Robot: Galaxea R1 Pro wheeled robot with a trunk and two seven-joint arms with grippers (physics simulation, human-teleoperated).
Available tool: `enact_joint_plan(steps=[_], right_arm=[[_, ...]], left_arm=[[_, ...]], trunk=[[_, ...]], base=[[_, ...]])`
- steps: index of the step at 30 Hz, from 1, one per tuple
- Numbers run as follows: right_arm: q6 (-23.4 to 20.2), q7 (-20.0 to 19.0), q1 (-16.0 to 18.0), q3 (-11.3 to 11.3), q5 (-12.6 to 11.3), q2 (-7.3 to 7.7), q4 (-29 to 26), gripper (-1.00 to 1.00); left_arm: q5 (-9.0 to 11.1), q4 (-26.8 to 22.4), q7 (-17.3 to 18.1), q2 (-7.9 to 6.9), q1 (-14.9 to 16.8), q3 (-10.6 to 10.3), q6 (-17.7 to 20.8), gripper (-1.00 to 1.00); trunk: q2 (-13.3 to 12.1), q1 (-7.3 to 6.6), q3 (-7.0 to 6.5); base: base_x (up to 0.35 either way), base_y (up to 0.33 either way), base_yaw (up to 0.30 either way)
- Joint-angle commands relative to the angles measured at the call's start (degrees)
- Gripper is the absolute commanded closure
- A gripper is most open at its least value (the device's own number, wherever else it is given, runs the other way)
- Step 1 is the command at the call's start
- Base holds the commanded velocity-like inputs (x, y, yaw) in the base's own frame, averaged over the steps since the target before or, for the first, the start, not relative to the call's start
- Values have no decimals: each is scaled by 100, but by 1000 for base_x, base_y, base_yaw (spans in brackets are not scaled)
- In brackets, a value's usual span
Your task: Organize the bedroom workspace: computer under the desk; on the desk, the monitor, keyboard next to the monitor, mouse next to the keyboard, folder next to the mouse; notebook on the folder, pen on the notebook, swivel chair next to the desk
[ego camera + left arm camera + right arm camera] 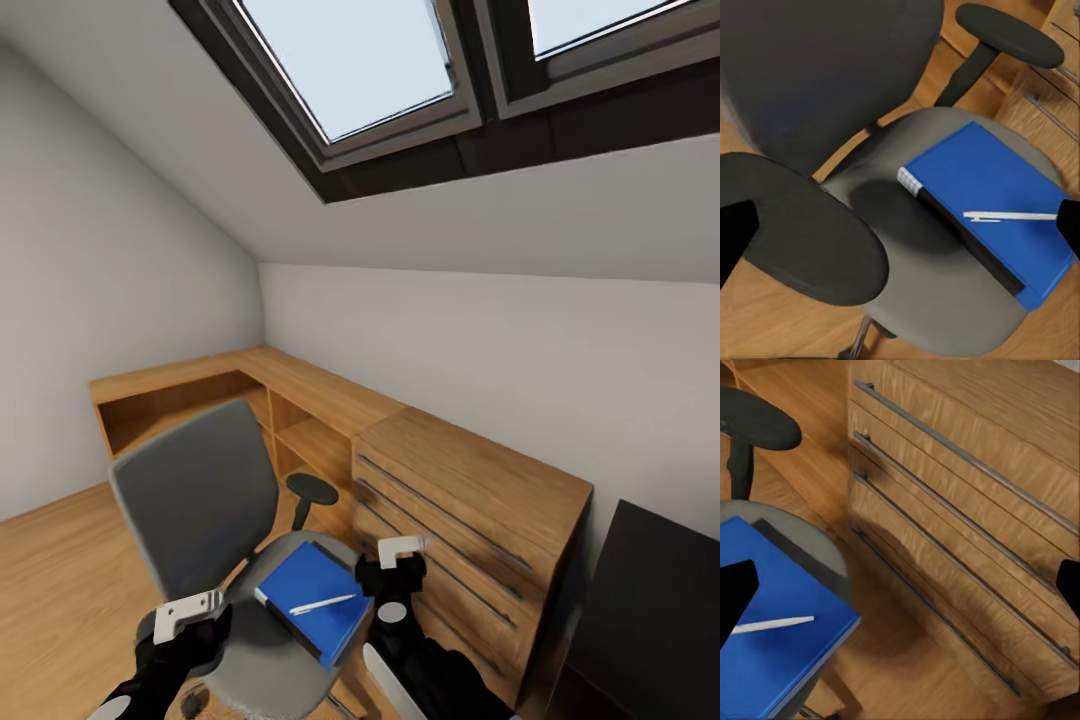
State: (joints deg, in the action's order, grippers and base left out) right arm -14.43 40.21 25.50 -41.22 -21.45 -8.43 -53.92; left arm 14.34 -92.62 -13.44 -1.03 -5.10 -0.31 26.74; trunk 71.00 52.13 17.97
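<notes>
Left gripper (pixel 192 611): hovers over the chair seat's near edge, fingers parted, nothing between them.
Right gripper (pixel 401 556): spread apart and bare, just beside the folder's far corner.
Folder (pixel 316 598): flat on the swivel chair (pixel 200 495) seat.
Pen (pixel 322 604): lies on the folder.
Wood chest (pixel 470 525): drawers closed, just beside the chair.
Worktop (pixel 655 610): black, past the chest.
</notes>
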Motion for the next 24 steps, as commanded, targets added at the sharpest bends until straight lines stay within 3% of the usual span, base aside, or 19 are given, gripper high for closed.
enact_joint_plan(steps=[1, 14, 24], right_arm=[[-33, 43, 8, -24, -26, 2, -6, -100], [-32, 50, 8, -35, -26, 2, -4, -100], [-25, 49, 8, -28, -19, 19, -4, -100]], left_arm=[[60, -10, -44, -3, 0, -4, 21, -100], [60, -6, -44, -3, 0, -13, 24, -100], [60, 2, -44, -2, 0, -13, 24, -100]], trunk=[[5, 1, 8], [5, 1, 38], [5, 1, 40]], base=[[0, -2, 277], [0, 0, 276], [0, 0, 24]])
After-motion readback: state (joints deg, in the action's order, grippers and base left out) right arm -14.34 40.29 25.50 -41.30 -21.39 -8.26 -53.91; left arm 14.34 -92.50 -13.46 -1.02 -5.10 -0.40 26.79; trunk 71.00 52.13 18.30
